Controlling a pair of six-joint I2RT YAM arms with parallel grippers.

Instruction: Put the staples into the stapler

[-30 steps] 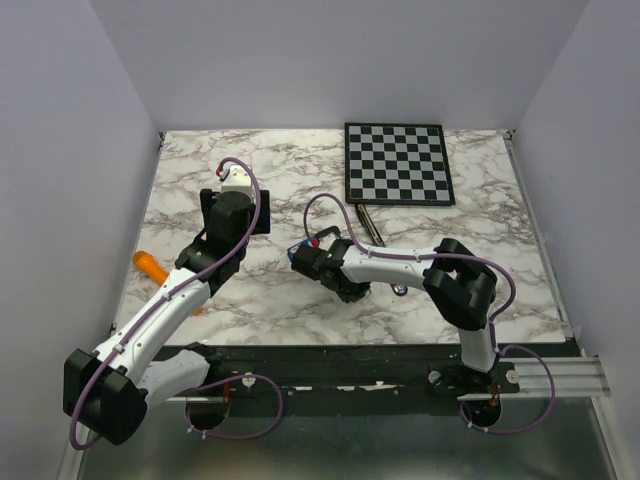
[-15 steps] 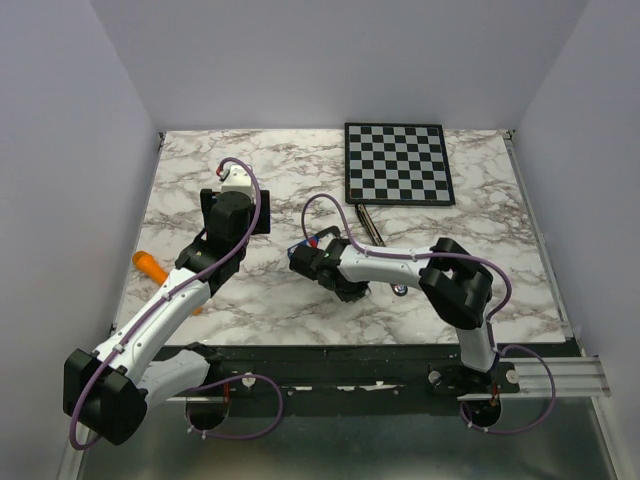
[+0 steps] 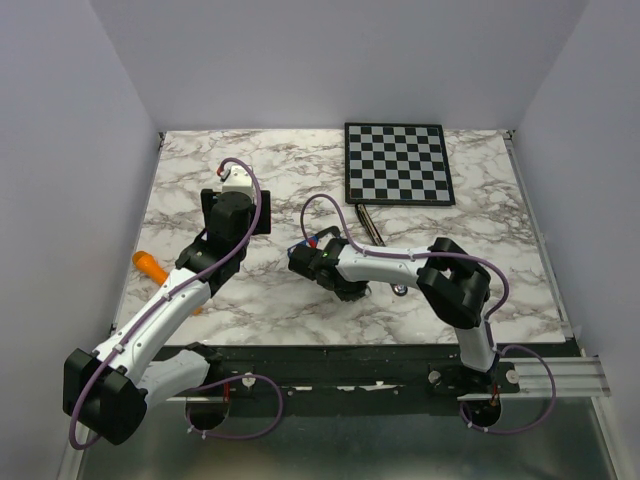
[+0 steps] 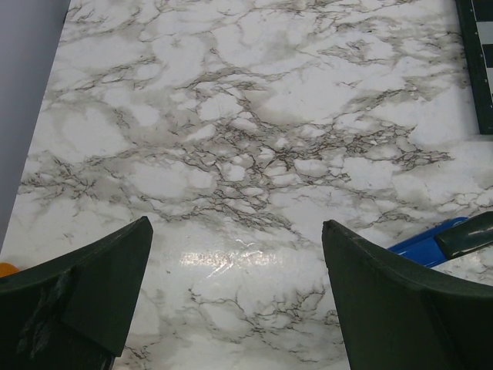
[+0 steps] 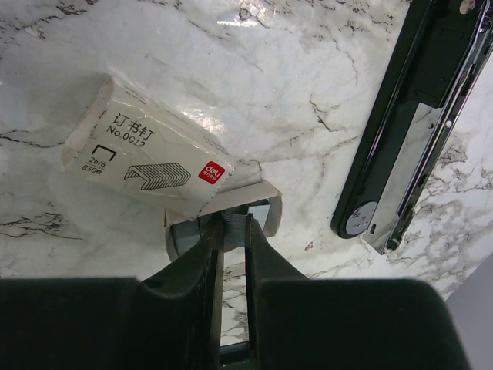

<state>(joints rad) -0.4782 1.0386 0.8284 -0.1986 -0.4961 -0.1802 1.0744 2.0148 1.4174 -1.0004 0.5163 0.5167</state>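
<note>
Blocking part of the staples (image 5: 260, 214), right fingers (image 5: 202, 270) stand narrowly apart.

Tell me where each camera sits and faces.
Top external: above, behind the bases, looking down at the table; left arm and right arm show.
Left wrist: on its arm, facing bare table; left pincer frames it.
Right wrist: on its arm, facing the staple box and stapler; right pincer shows.
Shared: top and right wrist both show the stapler.
</note>
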